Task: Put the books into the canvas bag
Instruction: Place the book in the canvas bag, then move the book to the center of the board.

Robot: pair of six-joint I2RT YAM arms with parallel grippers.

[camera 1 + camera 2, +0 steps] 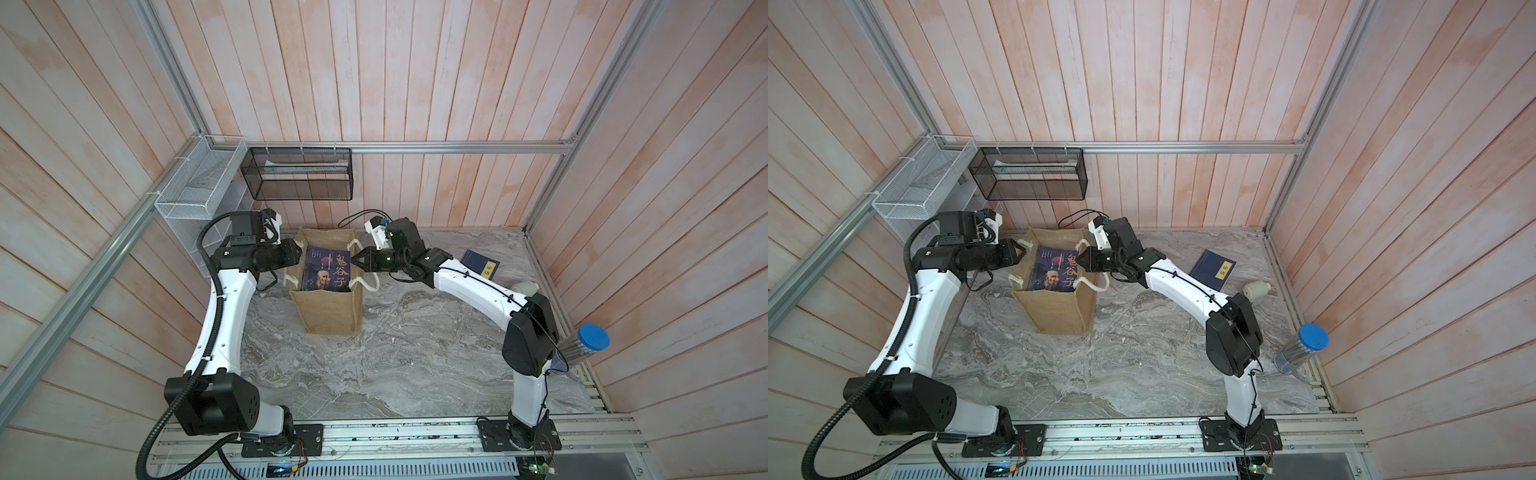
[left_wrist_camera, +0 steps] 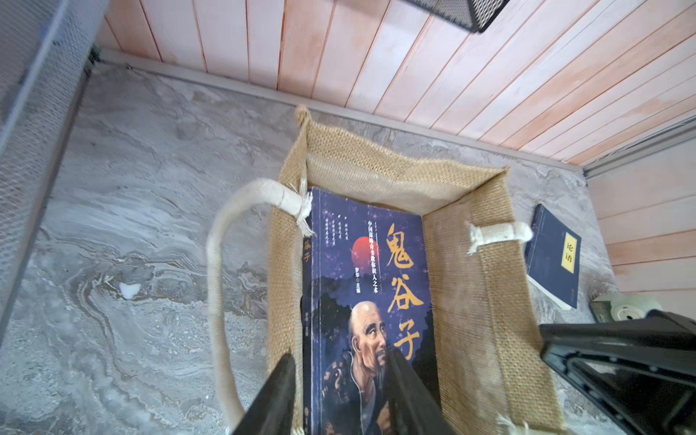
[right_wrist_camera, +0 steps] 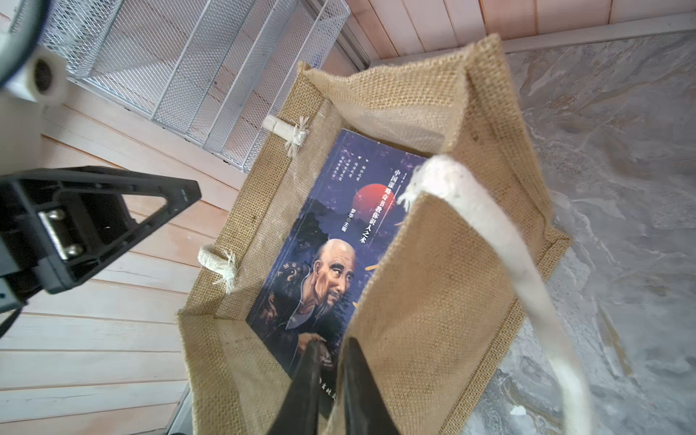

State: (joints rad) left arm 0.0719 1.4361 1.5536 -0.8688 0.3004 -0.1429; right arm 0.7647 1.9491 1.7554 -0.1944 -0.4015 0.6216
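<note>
The tan canvas bag (image 1: 328, 311) (image 1: 1059, 311) stands upright at the back left of the table. Inside it lies a dark book with a portrait cover (image 1: 328, 268) (image 2: 376, 263) (image 3: 339, 226), leaning toward the left wall. My left gripper (image 1: 300, 253) (image 2: 341, 361) is open, one finger outside the bag's left wall and the other over the book's cover. My right gripper (image 1: 355, 259) (image 3: 333, 344) stands slightly open astride the bag's right wall. A navy book with a yellow label (image 1: 480, 264) (image 2: 553, 260) lies flat on the table to the right.
A black mesh basket (image 1: 297, 174) and a white mesh basket (image 1: 195, 187) hang on the back-left walls. A small cream cylinder (image 1: 1258, 289) lies near the navy book. A clear tube with a blue lid (image 1: 592, 338) stands by the right wall.
</note>
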